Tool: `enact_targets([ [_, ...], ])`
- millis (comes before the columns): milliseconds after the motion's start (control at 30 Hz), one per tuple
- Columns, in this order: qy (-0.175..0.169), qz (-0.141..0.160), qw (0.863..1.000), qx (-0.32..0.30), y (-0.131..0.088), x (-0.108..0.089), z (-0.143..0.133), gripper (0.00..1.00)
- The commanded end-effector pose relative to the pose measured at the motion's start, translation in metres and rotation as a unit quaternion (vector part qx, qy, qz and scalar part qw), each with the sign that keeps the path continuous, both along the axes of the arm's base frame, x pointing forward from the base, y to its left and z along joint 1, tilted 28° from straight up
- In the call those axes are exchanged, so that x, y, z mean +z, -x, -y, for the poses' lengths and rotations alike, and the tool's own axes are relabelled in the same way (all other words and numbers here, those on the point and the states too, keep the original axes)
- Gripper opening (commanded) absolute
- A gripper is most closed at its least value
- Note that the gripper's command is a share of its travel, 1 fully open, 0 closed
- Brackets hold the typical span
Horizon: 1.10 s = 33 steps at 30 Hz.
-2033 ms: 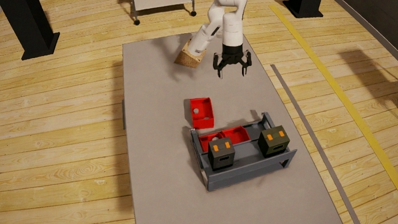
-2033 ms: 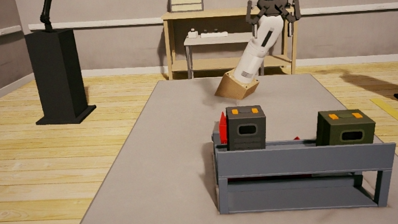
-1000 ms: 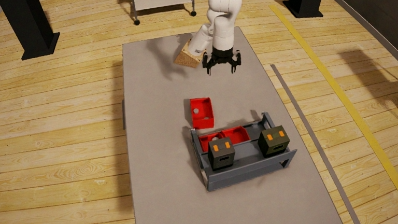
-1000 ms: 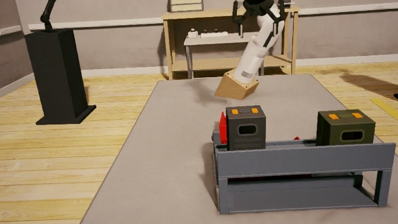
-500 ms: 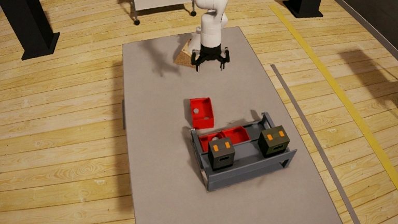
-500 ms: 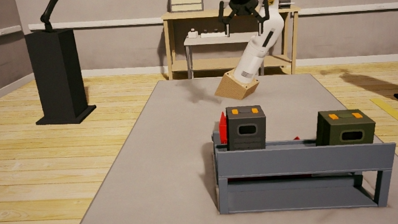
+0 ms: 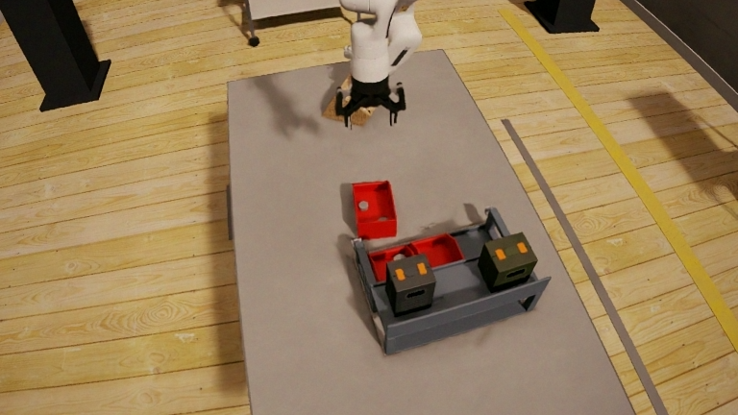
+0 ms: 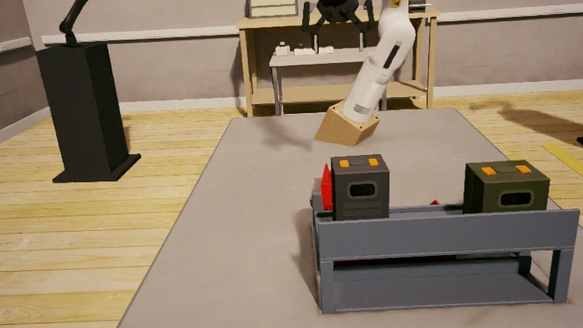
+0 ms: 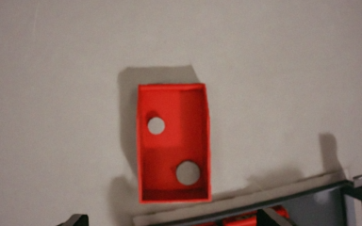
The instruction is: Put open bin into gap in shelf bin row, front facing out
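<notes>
The open red bin (image 7: 384, 205) (image 9: 193, 113) lies on the table, its low front end toward the arm's base and its tall end toward the shelf. Two round grey parts lie in it, a smaller one (image 9: 156, 125) and a larger one (image 9: 188, 172). The grey shelf (image 7: 454, 329) (image 8: 447, 236) (image 9: 322, 200) holds two red bins side by side, a left one (image 7: 376, 273) and a right one (image 7: 441, 250). The gap (image 7: 474, 242) is right of them in the top view. My gripper (image 7: 370, 124) (image 8: 338, 48) is open and empty, high above the table on the bin's arm-base side.
A dark grey box (image 7: 408, 292) (image 8: 360, 208) stands on the shelf's top board at the left, partly hiding the left bin. An olive box (image 7: 508, 269) (image 8: 479, 193) stands at its right end. The arm's wooden base block (image 8: 341, 131) is at the table's far end.
</notes>
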<state>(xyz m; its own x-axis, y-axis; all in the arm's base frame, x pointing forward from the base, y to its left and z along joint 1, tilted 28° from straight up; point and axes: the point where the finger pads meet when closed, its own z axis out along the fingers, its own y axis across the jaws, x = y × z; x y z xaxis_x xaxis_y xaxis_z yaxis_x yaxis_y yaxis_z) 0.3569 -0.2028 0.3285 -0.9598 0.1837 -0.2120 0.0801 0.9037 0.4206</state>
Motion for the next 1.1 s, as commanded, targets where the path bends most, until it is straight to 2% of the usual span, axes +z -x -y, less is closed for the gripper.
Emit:
enact_targets([
  [0, 0.001, 0.002, 1.0, 0.0, 0.008, -0.008, 0.013, 1.0],
  [300, 0.001, 0.002, 1.0, 0.0, 0.008, -0.008, 0.013, 1.0],
  [467, 0.001, 0.001, 1.0, 0.0, 0.033, -0.031, 0.048, 1.0],
  [1067, 0.001, 0.001, 1.0, 0.0, 0.028, -0.026, 0.041, 1.0],
])
